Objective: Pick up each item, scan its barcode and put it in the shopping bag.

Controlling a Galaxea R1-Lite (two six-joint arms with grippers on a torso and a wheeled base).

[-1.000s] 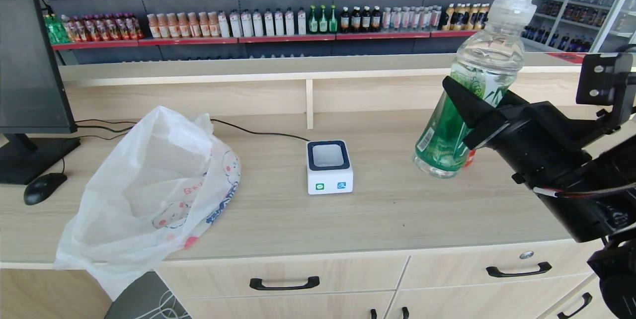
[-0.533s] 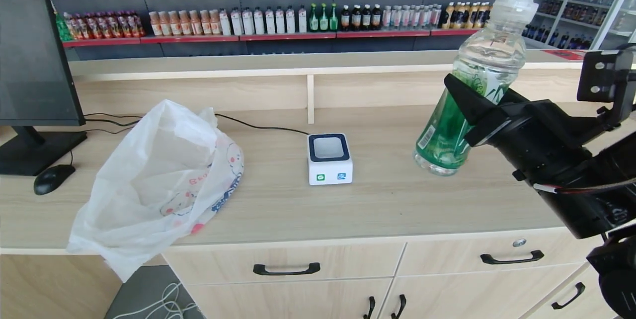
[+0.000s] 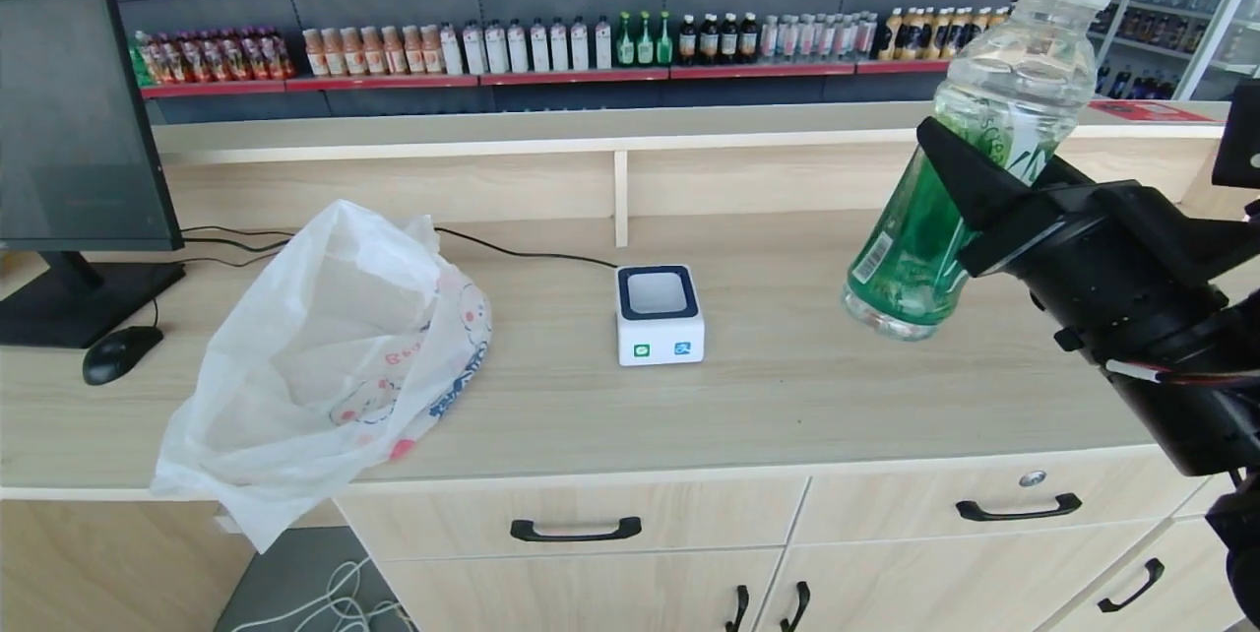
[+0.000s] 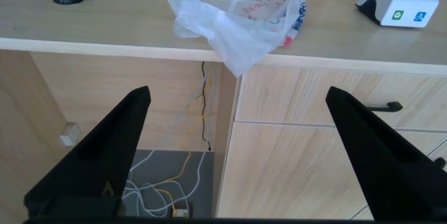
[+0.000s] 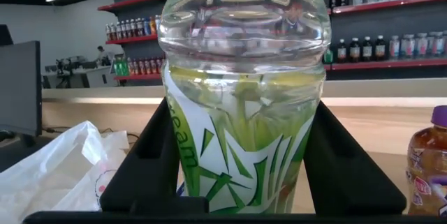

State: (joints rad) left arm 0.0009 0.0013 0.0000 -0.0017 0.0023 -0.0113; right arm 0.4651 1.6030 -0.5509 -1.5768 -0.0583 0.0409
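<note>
A clear bottle of green drink (image 3: pixel 911 253) with a white cap hangs tilted above the counter's right side, a barcode low on its label. My right gripper (image 3: pixel 975 174) is shut on the bottle (image 5: pixel 244 112) around its middle, one finger on each side. The white scanner box (image 3: pixel 660 314) with its dark-framed window sits mid-counter, left of the bottle. The white plastic shopping bag (image 3: pixel 335 356) lies crumpled on the left and droops over the front edge. My left gripper (image 4: pixel 237 95) stands open with nothing in it, low in front of the cabinets, below the bag (image 4: pixel 237 11).
A monitor (image 3: pixel 79 120) and a mouse (image 3: pixel 121 353) stand at the far left, with a cable running to the scanner. A brown drink bottle (image 5: pixel 429 161) with a purple cap stands at the right. A raised ledge backs the counter (image 3: pixel 787 396); drawers lie below.
The head camera has shifted slightly. My right gripper has carried the bottle a little higher and to the right. The bag and scanner stay in place.
</note>
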